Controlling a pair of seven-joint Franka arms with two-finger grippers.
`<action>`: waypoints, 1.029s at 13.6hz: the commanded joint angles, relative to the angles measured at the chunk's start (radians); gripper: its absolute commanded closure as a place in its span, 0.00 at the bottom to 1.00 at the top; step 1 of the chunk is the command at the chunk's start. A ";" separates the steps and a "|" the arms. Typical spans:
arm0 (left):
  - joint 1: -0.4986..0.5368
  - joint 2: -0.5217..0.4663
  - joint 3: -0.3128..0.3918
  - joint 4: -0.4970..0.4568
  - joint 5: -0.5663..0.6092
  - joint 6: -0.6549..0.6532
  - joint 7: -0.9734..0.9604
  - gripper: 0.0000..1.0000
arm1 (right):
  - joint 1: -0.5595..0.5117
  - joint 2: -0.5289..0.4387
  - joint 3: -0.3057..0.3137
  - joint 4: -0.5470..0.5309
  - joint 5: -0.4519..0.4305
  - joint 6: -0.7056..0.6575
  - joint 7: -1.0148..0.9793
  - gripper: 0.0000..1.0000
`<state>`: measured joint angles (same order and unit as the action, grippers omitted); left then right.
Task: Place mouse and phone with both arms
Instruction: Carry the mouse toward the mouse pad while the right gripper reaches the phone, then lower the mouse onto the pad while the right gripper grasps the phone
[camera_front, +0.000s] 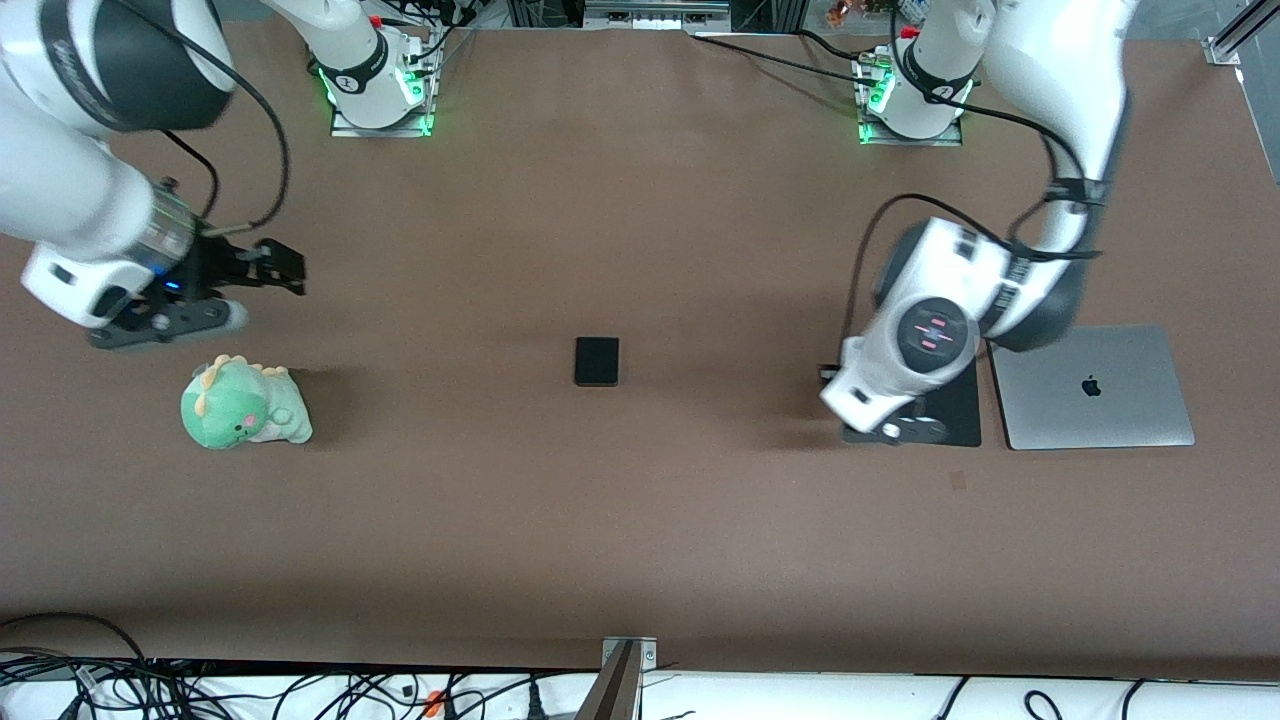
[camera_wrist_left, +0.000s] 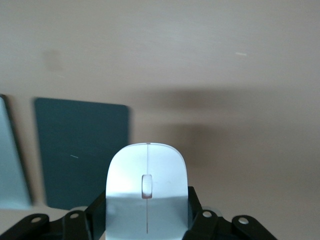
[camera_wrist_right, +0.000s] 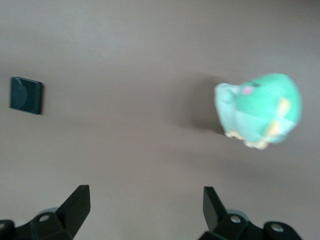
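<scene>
The white mouse (camera_wrist_left: 148, 190) with a thin grey line down its middle sits between my left gripper's black fingers (camera_wrist_left: 195, 202). My left gripper (camera_front: 890, 428) is shut on it, well above the edge of the black mouse pad (camera_front: 958, 405) toward the right arm's end; in the front view the arm's hand hides the mouse. The black phone (camera_front: 596, 361) lies flat at the table's middle and also shows in the right wrist view (camera_wrist_right: 26, 95). My right gripper (camera_front: 265, 285) is open and empty (camera_wrist_right: 146, 192), up over bare table beside a green plush.
A green plush dinosaur (camera_front: 245, 402) sits at the right arm's end of the table, far below my right gripper, and shows in the right wrist view (camera_wrist_right: 260, 110). A closed silver laptop (camera_front: 1095, 386) lies beside the mouse pad (camera_wrist_left: 80, 150), at the left arm's end.
</scene>
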<state>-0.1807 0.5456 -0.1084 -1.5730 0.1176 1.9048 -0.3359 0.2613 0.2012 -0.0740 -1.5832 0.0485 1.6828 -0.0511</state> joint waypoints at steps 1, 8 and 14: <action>0.096 0.002 -0.027 -0.036 0.016 0.014 0.131 0.68 | 0.079 0.081 -0.001 -0.052 0.034 0.151 0.107 0.00; 0.251 -0.019 -0.043 -0.392 0.011 0.501 0.336 0.64 | 0.326 0.314 -0.001 -0.090 0.034 0.501 0.572 0.00; 0.277 -0.035 -0.043 -0.452 0.010 0.585 0.330 0.00 | 0.446 0.475 -0.001 -0.080 0.033 0.742 0.775 0.00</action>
<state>0.0748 0.5651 -0.1397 -1.9955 0.1176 2.4998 -0.0134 0.6748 0.6497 -0.0649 -1.6737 0.0753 2.3923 0.6920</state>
